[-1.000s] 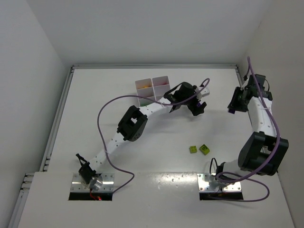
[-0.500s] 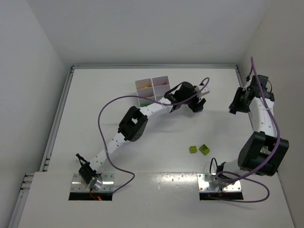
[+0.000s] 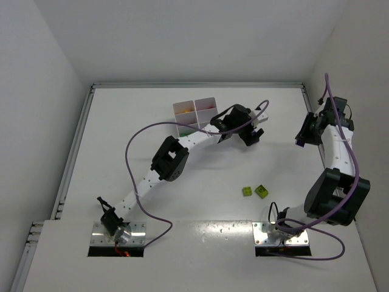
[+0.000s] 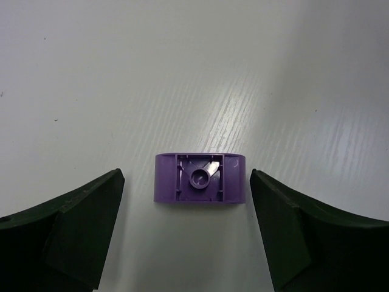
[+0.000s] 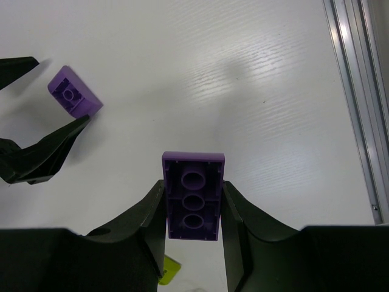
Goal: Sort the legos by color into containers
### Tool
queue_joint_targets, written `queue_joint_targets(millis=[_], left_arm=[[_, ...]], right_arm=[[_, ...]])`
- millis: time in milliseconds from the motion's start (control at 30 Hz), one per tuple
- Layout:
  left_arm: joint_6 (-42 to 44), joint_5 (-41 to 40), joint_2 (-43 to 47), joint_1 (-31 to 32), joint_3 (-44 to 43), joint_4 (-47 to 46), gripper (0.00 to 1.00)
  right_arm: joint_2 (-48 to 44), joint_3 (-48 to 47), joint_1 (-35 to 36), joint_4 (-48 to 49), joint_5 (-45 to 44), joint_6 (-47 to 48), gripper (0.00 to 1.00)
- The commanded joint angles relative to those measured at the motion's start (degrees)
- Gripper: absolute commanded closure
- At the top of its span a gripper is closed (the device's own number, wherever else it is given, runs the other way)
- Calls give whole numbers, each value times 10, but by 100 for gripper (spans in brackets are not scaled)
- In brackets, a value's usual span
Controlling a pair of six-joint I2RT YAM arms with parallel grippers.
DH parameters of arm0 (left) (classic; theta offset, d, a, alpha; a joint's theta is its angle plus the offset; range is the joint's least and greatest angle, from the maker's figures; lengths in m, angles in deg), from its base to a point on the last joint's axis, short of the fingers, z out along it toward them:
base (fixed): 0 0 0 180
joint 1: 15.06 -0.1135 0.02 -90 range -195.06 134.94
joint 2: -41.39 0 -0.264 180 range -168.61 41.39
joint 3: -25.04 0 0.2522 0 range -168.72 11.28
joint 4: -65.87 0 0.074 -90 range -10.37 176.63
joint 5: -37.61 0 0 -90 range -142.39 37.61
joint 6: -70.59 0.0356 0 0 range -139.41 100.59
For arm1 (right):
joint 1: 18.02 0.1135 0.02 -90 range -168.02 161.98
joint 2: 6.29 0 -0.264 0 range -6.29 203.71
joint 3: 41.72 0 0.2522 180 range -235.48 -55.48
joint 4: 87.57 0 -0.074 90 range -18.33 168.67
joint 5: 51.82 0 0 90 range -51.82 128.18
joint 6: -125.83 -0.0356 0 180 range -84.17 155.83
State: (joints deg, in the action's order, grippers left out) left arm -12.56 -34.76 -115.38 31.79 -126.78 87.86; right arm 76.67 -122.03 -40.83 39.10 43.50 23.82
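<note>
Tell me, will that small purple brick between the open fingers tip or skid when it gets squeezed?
The purple brick lies flat, hollow side up, so tipping or rolling seems unlikely. Its ribbed walls look stiff, probably no flex. On the glossy table it might skid if one left gripper finger touches first.

A small purple brick [image 4: 199, 178] lies flat, underside up. A longer purple brick [image 5: 193, 196] is held aloft, hollow side showing. Two lime bricks [image 3: 247, 191] sit close together, well apart from the white tray [image 3: 195, 109], whose compartments seem to hold some coloured pieces
</note>
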Motion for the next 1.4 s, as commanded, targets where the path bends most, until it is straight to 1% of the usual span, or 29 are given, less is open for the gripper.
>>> queue_joint_targets(millis=[0,33,100,133,167,233,267,400,433,467,500,567,600,667,700,733,767,900,933,967,1000,1033,1167,1200,1233,1267,1300,1333,1367], left_arm=[[11,0,-8,3,-25,1,8],[11,0,-8,3,-25,7,8],[16,0,-8,3,-25,15,12],[16,-6,-8,3,-31,15,16],[22,-6,-8,9,-31,23,23],[29,-6,-8,9,-36,30,32],[29,-6,-8,9,-36,30,41],[34,-12,-8,14,-36,30,51],[34,-12,-8,14,-36,30,57],[34,-17,-8,14,-36,35,57],[34,-17,-8,14,-36,35,67],[34,-17,-8,14,-36,35,81],[34,-7,0,14,-26,35,89],[34,0,15,8,14,35,96],[29,13,39,8,32,28,100],[29,20,53,2,51,21,100],[13,26,69,-5,90,3,100],[12,70,145,-18,166,-2,100],[21,79,180,-18,184,-2,100],[29,90,199,-23,224,-2,100],[35,116,218,-23,240,3,100],[35,116,248,-23,262,8,100],[47,152,284,-28,263,44,100],[34,152,284,-33,263,44,100],[26,158,284,-33,253,44,75],[16,158,284,-33,242,44,59],[-14,151,261,-33,206,44,43],[-32,135,247,-28,185,44,22],[-48,135,231,-28,163,44,16]], right_arm=[[-18,-10,-5,5,9,-7,100],[-18,-4,-5,10,9,-13,100],[-18,-4,-11,10,9,-13,100],[-18,-4,-11,10,9,-13,100],[-18,-4,-11,10,9,-13,100],[-18,-4,-11,10,9,-13,100],[-18,-4,-16,10,9,-13,100],[-18,-4,-16,10,9,-13,100],[-18,-4,-21,10,9,-13,100],[-18,-4,-22,10,9,-13,100],[-18,-4,-22,10,9,-13,100],[-18,-4,-22,15,9,-13,100],[-18,-4,-22,15,9,-13,100],[-18,1,-22,15,14,-13,100],[-18,1,-22,15,21,-7,100],[-18,1,-22,15,21,-6,100],[-18,6,-22,15,21,-6,100],[-18,12,-22,15,27,-1,100],[-18,12,-22,15,27,-1,100],[-18,12,-16,15,32,-1,100],[-18,12,-16,15,32,-1,100],[-12,12,-16,15,37,-1,100],[-6,1,-16,15,43,-1,100],[-6,1,-16,15,43,-1,100],[-1,1,-16,15,50,-1,100],[-1,1,-16,15,50,-1,100],[-1,1,-16,20,50,-1,100],[-1,1,-16,20,50,-6,100],[-1,1,-16,20,50,-6,100]])
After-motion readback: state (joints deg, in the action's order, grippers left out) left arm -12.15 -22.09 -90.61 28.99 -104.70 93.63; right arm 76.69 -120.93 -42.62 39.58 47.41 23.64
